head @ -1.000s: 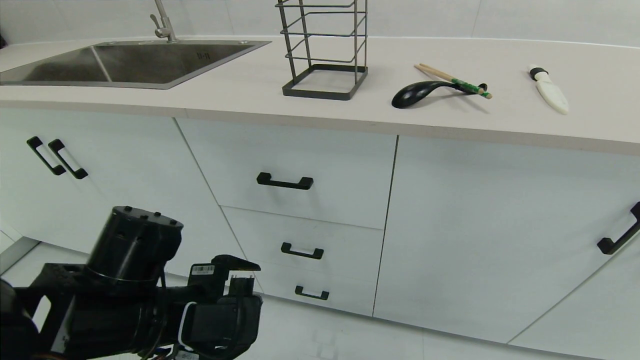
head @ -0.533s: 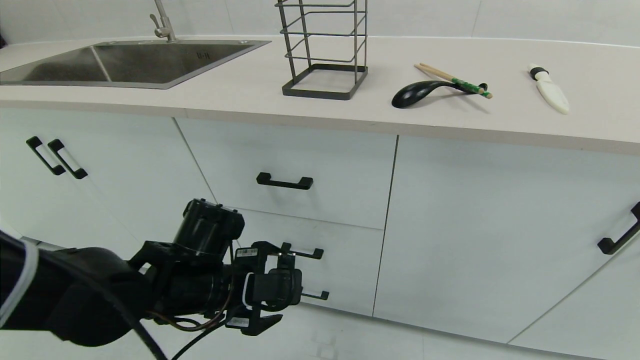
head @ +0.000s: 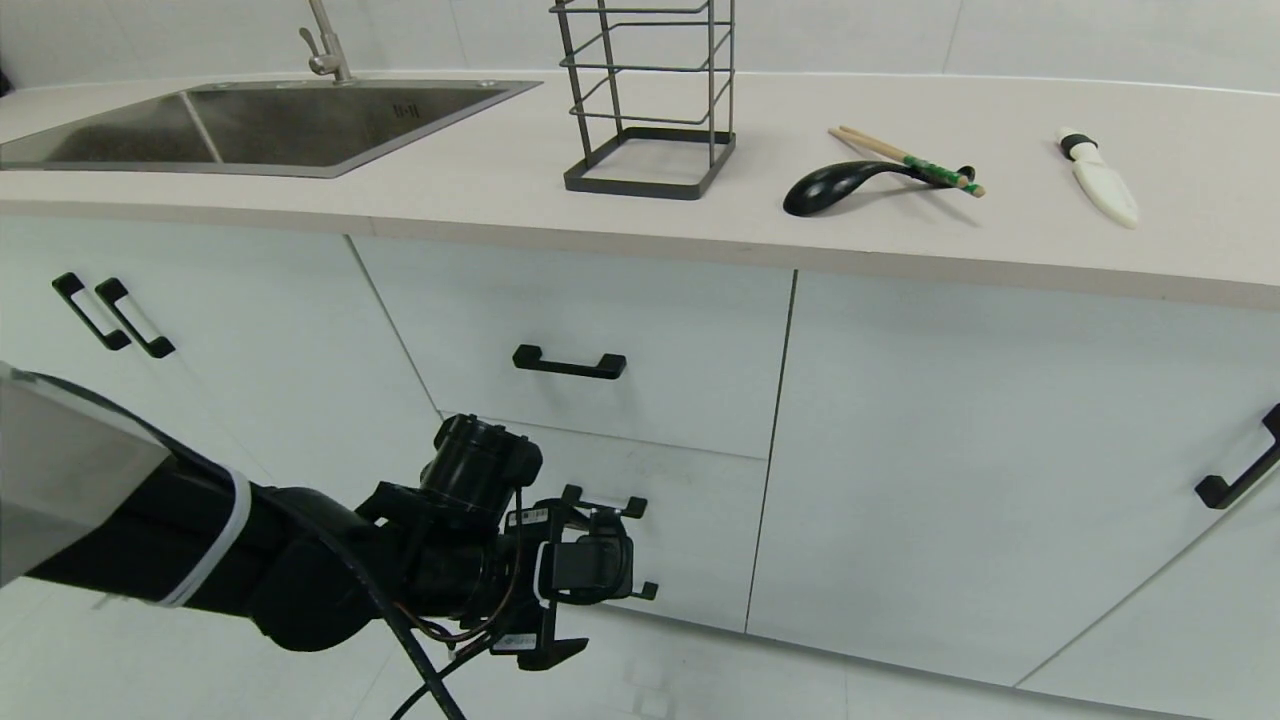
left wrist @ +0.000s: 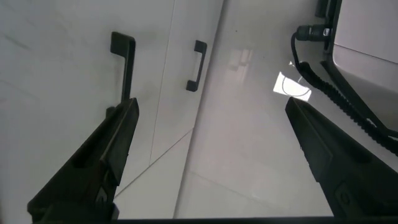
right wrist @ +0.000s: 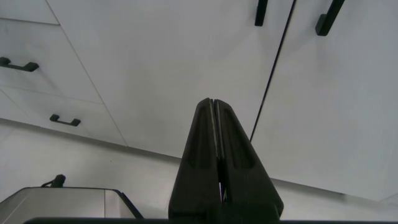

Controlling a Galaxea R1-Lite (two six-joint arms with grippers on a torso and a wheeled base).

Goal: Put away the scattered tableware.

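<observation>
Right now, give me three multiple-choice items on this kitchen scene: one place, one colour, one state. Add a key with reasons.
1. Where do the chopsticks lie?
A) in the sink
B) across the handle of the spoon
C) in the wire rack

2. What colour is the spoon?
A) white
B) red
C) black

3. How is the left hand?
A) open
B) shut on a drawer handle
C) shut on the knife

Key:
1 B, they cross the handle's end on the counter.
2 C, it is black from bowl to handle.
3 A, its fingers stand wide apart with nothing between them.
</observation>
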